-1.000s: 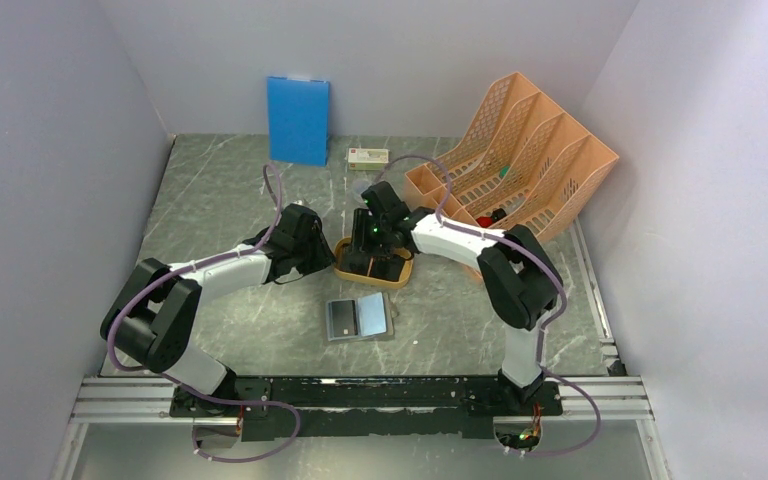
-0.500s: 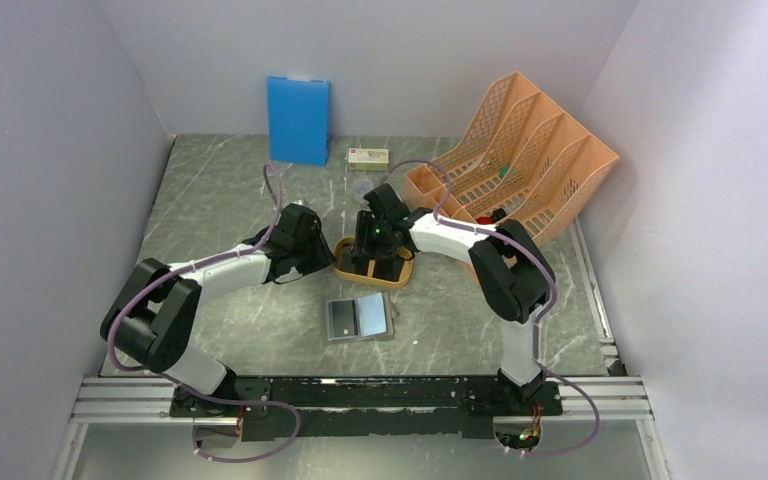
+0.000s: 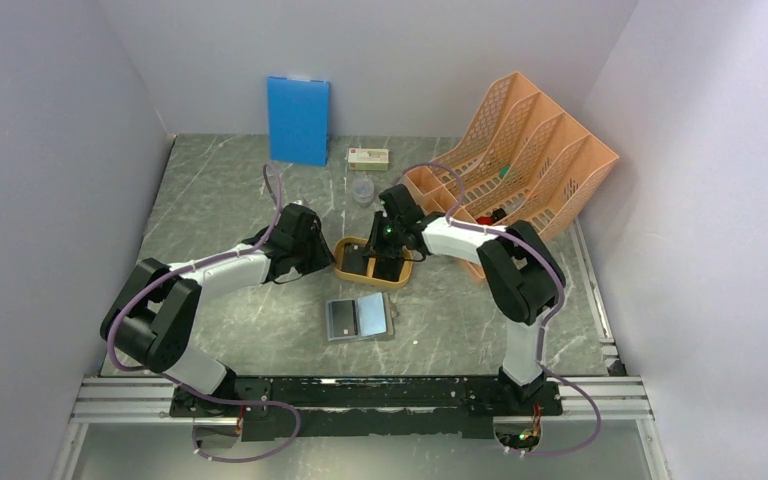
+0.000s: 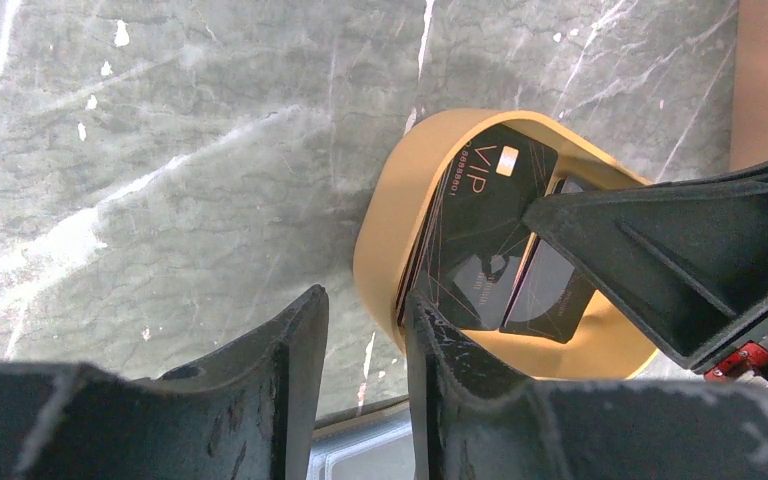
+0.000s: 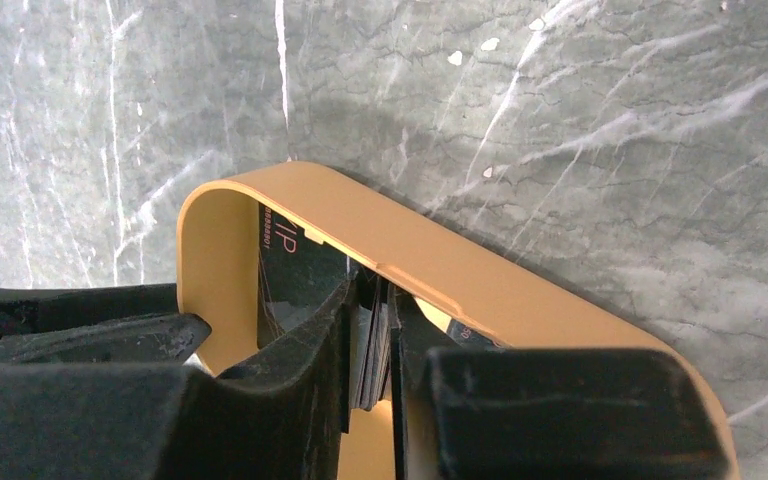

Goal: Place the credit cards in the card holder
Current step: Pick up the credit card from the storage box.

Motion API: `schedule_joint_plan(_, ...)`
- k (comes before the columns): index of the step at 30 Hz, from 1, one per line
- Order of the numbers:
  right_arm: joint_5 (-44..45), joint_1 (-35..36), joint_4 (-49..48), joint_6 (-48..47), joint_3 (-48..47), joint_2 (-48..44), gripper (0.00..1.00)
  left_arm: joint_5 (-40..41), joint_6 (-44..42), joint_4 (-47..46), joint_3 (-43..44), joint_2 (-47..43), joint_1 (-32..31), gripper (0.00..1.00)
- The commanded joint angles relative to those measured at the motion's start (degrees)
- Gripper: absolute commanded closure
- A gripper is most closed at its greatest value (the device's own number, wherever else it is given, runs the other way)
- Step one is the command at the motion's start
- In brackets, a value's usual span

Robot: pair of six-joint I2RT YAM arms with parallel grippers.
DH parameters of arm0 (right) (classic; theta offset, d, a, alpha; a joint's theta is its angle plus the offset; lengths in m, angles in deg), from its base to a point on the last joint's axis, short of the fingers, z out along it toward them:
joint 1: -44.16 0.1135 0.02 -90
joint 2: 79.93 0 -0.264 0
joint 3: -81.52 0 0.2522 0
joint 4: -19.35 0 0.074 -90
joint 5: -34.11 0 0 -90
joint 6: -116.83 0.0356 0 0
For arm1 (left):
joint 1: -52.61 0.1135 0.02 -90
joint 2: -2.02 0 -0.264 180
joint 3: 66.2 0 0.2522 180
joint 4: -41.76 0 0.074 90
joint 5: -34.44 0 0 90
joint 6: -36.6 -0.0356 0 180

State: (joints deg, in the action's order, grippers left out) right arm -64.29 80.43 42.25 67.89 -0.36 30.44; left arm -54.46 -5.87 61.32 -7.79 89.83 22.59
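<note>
Currently, right gripper (image 5: 375, 300) standing in the mustard tray (image 4: 390, 210), pinching a stack of credit cards (image 4: 480, 240) there, left gripper (image 4: 365, 300) sitting narrowly parted at the tray's rim, hold unclear, card holder (image 3: 359, 318) lying open near the tray.
</note>
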Motion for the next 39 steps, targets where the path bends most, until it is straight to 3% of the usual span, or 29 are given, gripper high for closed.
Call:
schedule_joint_plan(1, -0.09, -1.06, 0.64, -0.58, 4.1, -0.35, 0.82, -1.19, -0.53, -0.13, 1.15, -0.3, 0.58, 0.61)
schedule_joint_plan(5, -1.59, -1.44, -0.61, -0.28, 4.87, -0.78, 0.83, -1.19, -0.5, -0.39, 1.06, 0.02, 0.58, 0.61)
schedule_joint_plan(10, -2.83, -1.83, -5.38, 1.47, 7.46, -4.63, 0.57, -1.19, -0.44, -0.44, 1.04, -0.14, 0.58, 0.61)
schedule_joint_plan(13, -2.21, -1.67, -5.0, 1.13, 6.29, -5.14, 0.49, -1.21, -0.65, -0.11, 1.43, 0.02, 0.63, 0.61)
schedule_joint_plan(24, 1.13, 1.12, 3.78, -1.79, -1.84, 2.51, 0.43, -1.21, -0.49, -0.24, 1.41, 0.58, 0.61, 0.63)
schedule_joint_plan(30, 2.78, 1.2, 5.77, -2.24, -1.48, 4.43, 0.49, -1.19, -0.57, -0.09, 1.37, 0.52, 0.65, 0.64)
schedule_joint_plan(35, 1.82, 0.55, 3.84, -2.07, 1.18, 3.53, 0.72, -1.19, -0.59, 0.07, 1.33, 0.66, 0.66, 0.65)
schedule_joint_plan(39, 1.01, -0.58, 1.95, -1.56, 3.48, 2.25, 0.83, 0.69, -0.59, 0.25, 1.24, 0.56, 0.67, 0.65)
